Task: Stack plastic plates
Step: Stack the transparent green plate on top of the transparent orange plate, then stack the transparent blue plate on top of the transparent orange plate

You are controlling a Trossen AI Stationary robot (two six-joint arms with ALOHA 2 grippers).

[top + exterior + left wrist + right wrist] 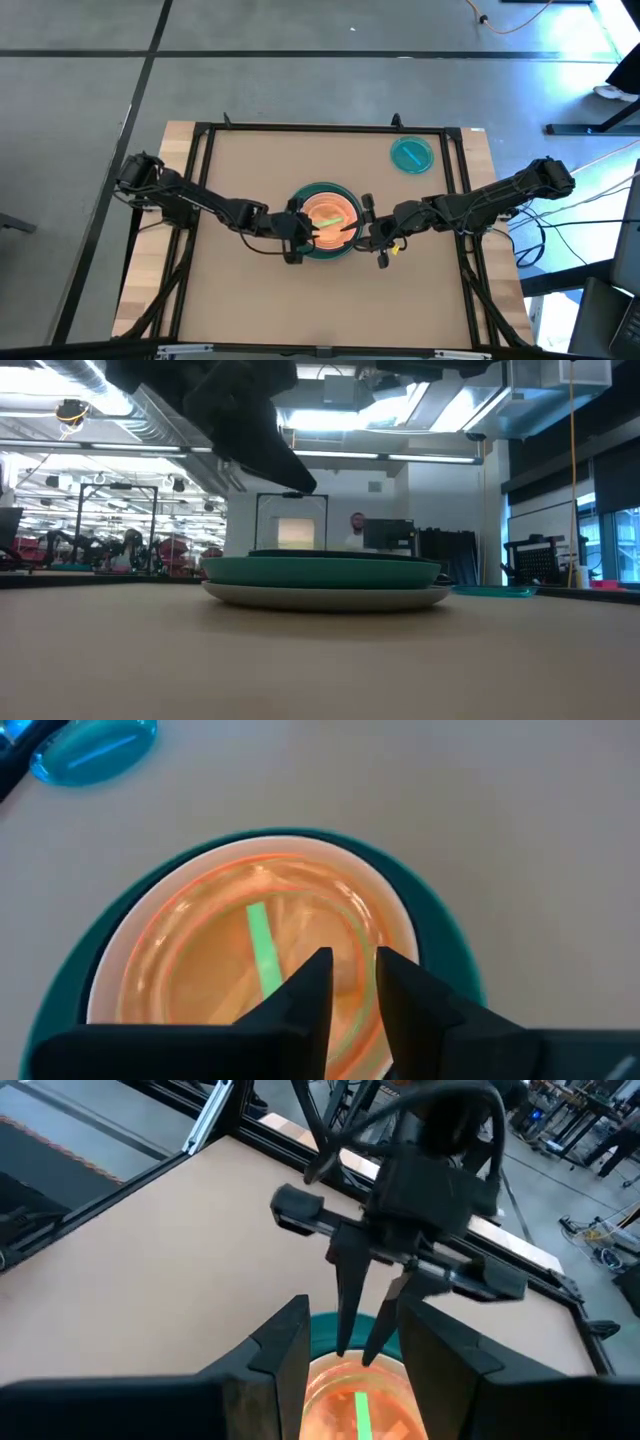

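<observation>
stack (pixel 326 222) lower plates hidden under orange plate (pixel 265 975) | low view: grippers cut off

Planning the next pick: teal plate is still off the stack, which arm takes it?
Right, probably. The small teal plate lies alone toward the table's far right corner, on the right arm's side. Both tools, left tool and right tool, hover at the stack in the middle, so the left would have to cross over it.

Bright overhead light; near tool fingers blurred.
</observation>
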